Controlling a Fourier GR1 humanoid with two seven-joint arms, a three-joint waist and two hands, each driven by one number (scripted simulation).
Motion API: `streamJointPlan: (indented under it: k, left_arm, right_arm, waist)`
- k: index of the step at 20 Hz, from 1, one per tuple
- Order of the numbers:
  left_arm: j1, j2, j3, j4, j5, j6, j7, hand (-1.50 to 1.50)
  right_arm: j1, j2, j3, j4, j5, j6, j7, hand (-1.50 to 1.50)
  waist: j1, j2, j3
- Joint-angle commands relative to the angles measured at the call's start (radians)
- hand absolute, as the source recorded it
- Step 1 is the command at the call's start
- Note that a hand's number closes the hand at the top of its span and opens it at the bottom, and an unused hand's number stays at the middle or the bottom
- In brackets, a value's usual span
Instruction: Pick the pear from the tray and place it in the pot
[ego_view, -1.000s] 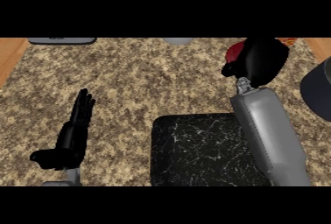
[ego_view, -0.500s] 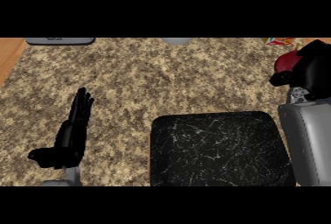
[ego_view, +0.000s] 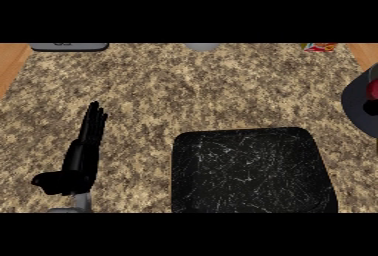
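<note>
Head view: right hand (ego_view: 370, 107) has swung to the counter's (ego_view: 184, 90) right edge, over pot (ego_view: 353, 105); grip cannot tell. Red sliver there, likely pear (ego_view: 373, 88). Tray (ego_view: 251, 170) vacated. Left hand (ego_view: 83, 155) rests straight-fingered, left edge. Release pending.

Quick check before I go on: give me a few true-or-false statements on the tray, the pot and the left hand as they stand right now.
1. Something lies on the tray. False: its top shows nothing on it.
2. The left hand is open, fingers straight. True.
3. The left hand touches the tray. False: bare counter shows between them.
4. The pot stands at the view's left edge. False: it is cut off by the right edge.
5. A red and yellow item lies at the counter's far edge. True.
</note>
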Motion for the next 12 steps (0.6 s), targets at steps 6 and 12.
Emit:
streamJointPlan:
  k: [6,12]
  left_arm:
    - [-0.019,0.021,0.022,-0.002,0.002,-0.023,0.006,0.00]
    - [0.004,-0.005,-0.008,-0.036,-0.003,-0.011,0.035,0.00]
  right_arm:
    - [0.063,-0.073,-0.134,0.255,-0.183,-0.069,-0.214,1.50]
    - [0.080,-0.074,-0.225,0.403,-0.262,-0.094,-0.232,1.50]
  waist:
    - [0.007,0.003,0.000]
    - [0.013,0.005,0.002]
